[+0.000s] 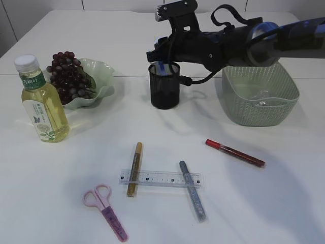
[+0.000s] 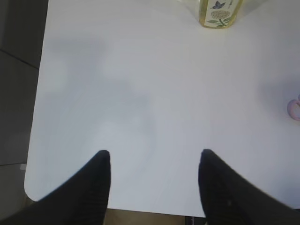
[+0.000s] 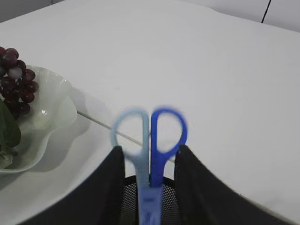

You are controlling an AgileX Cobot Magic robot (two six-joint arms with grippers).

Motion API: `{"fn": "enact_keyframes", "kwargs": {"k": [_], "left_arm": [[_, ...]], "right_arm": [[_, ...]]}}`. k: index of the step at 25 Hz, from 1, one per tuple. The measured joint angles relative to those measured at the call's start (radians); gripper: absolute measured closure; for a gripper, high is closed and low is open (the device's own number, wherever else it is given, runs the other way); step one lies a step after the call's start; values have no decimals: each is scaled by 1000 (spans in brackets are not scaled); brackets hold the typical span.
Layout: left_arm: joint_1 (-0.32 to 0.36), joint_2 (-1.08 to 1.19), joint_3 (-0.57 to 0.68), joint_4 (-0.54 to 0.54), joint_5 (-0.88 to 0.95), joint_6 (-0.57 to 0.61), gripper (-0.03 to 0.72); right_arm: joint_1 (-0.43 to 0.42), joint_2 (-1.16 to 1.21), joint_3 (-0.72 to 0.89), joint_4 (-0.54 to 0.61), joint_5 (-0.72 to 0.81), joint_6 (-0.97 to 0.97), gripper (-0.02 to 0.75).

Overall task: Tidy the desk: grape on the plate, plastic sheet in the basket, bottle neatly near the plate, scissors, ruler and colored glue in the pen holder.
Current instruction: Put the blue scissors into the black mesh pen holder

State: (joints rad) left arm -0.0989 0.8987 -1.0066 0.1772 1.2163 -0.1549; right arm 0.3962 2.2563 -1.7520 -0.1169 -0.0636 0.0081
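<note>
Two scissors show: blue scissors (image 3: 151,140) upright between the right gripper (image 1: 162,57)'s fingers above the pen holder (image 1: 164,86), though whether they are clamped I cannot tell, and pink scissors (image 1: 105,204) well below. Left gripper (image 2: 153,174) gapes empty by the table edge (image 2: 35,117); one ruler (image 1: 160,179) crosses two of three glue pens (image 1: 193,190).

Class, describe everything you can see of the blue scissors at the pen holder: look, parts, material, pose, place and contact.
The blue scissors have two oval finger loops, one pale blue, one deep blue, seemingly plastic. They stand upright, handles up, blades down inside the black mesh pen holder, hidden by it. The right gripper straddles the handles, its dark fingers on either side; whether they touch cannot be told. The handles look blurred.
</note>
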Motion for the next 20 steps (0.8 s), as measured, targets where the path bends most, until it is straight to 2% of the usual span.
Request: {"fn": "enact_keyframes", "kwargs": {"k": [5,12,16,20], "left_arm": [[0,0,0,0,2,0,253],[0,0,0,0,3,0,253],[0,0,0,-2,8,0,253],[0,0,0,-6,27,0,253]], "right_arm": [[0,0,0,0,50,0,359],[0,-46,0,4,132,2,350],[0,-125,0,17,233,2,349],[0,-210,0,83,422,4,350]]}}
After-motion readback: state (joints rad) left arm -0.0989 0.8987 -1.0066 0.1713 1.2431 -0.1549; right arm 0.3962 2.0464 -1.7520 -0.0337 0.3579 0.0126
